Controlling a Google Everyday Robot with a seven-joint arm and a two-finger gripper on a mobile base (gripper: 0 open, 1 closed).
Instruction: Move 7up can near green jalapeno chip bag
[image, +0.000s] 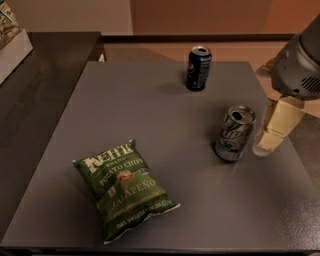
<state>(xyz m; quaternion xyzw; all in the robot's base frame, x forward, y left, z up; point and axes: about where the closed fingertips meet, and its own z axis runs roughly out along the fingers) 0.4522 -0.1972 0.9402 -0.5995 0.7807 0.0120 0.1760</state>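
The 7up can, silver-white with green markings and an open metal top, stands upright on the right side of the grey table. The green jalapeno chip bag lies flat near the table's front left, well apart from the can. My gripper, cream-coloured under a grey arm housing, hangs at the table's right edge, just right of the 7up can and close to it. It holds nothing that I can see.
A dark blue soda can stands upright near the table's far edge. A dark counter runs along the left, with a white box on it at the far left corner.
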